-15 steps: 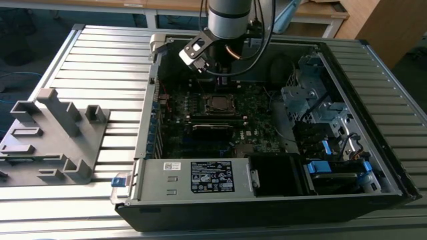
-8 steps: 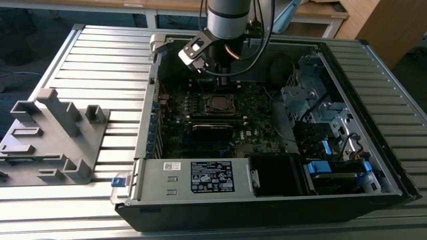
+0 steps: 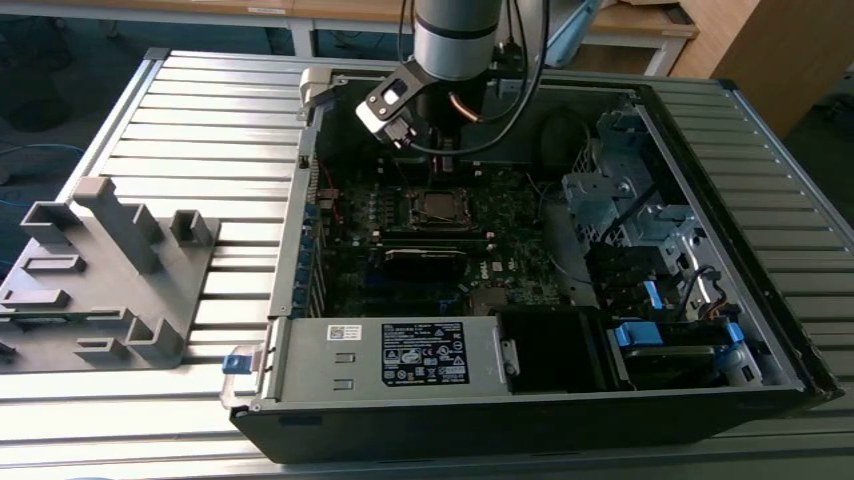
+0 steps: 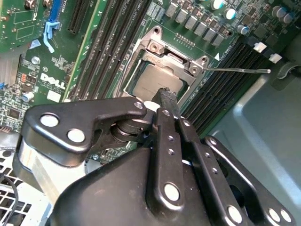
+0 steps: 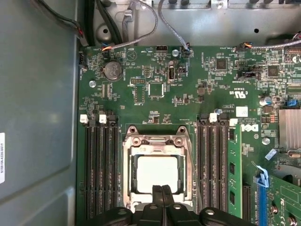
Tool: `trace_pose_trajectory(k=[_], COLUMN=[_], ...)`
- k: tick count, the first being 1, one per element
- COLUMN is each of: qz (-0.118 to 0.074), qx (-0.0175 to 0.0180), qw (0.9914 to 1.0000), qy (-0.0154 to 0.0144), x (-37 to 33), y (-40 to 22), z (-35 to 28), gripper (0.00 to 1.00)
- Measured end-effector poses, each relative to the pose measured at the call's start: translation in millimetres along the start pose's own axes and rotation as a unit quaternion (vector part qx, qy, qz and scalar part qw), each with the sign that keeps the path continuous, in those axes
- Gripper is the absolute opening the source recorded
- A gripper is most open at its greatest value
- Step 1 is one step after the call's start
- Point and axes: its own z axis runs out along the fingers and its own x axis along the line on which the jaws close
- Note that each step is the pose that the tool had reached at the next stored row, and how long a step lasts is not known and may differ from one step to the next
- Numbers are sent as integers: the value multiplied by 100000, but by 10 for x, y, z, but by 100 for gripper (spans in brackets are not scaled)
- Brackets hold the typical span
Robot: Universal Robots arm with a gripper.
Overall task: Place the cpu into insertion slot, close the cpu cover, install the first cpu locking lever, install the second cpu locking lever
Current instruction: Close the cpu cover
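**Claw shut, tips over the chip**

Claw was closed: both fingers pressed flat together, nothing between them. In both wrist views the tips sat over one edge of the chip. Couldn't tell whether they touched it.

Chip lay flat in the socket, dull metal top facing up. Cover was down on it, the silvery frame square around the chip, which showed through the window.

One thin metal lever ran out from a corner of the cover and across the black memory slots on that side. Couldn't tell if it was latched.

Memory slots flanked the socket on both sides, all on the green board.

In the exterior view, my arm came down from the top into the open computer case, over the middle of the board. The grey power supply box sat along the near wall of the case. The case lay on a slatted metal table. A grey plastic fixture stood on the table at the exterior view's left, well apart from the case.
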Motion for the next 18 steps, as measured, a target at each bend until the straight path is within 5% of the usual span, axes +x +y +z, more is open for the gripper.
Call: trace_pose_trajectory(k=[18], qz=[-904], qx=[25], qw=[99996], qy=[14], x=[-39], y=[0], z=[0], gripper=[11])
